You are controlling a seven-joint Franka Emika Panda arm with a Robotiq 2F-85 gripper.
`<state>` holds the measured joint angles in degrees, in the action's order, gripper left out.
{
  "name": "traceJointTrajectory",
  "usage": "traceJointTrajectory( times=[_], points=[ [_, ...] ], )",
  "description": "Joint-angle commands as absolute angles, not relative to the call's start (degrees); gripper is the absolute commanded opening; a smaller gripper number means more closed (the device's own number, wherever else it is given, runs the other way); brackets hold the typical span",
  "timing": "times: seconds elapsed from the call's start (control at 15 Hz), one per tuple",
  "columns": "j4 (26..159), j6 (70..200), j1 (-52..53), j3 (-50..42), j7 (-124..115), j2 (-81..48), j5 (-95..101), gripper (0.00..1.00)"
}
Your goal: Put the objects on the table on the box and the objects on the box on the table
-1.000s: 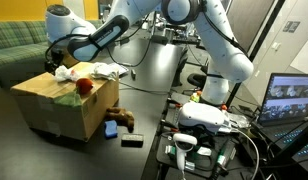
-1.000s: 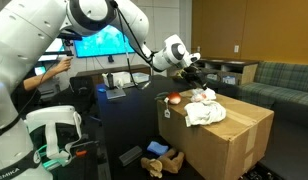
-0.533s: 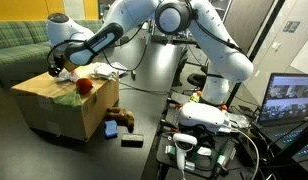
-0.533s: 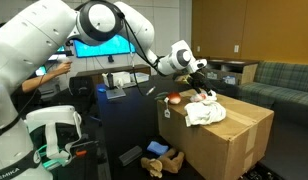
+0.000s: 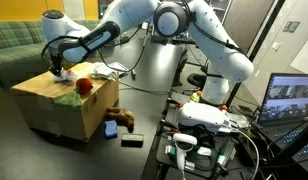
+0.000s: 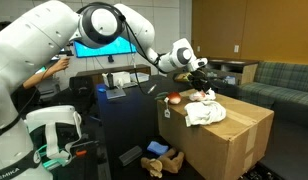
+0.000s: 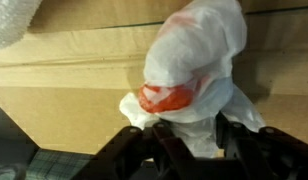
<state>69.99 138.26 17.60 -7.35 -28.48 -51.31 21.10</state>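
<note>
End effector — directly over white bag

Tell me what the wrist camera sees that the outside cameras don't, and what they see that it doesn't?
Only the wrist view shows, close up, the orange patch in the crumpled white bundle, with the gripper's dark fingers near its lower edge. Only an exterior view shows the whole arm, the red round thing, the small things on the dark table, and the laptop. Both show the cardboard box and the white bundle, which looks tiny from outside.
</note>
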Motion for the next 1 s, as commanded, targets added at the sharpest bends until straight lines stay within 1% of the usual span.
traceJointTrajectory(
  times=[0.0, 0.13, 0.2, 0.27, 0.33, 0.4, 0.47, 0.67, 0.93],
  points=[
    [67.75, 136.42, 18.68, -7.49, -26.72, -51.80, 19.47, 0.12],
    [68.11, 136.07, 19.18, -7.44, -26.90, -51.42, 19.48, 0.02],
    [68.52, 136.00, 19.50, -7.44, -27.04, -50.94, 19.56, 0.01],
    [69.07, 136.33, 19.80, -7.45, -27.18, -50.37, 19.68, 0.00],
    [69.92, 136.77, 20.20, -7.37, -27.40, -49.27, 19.75, 0.03],
    [70.81, 137.31, 20.59, -7.26, -27.55, -48.15, 19.83, 0.00],
    [72.08, 138.05, 21.11, -7.06, -27.78, -46.69, 19.92, 0.02],
    [75.82, 138.78, 21.86, -5.04, -26.56, -41.82, 19.31, 0.02],
    [86.66, 140.14, 21.67, 0.02, -23.18, -32.60, 17.49, 0.02]
  ],
)
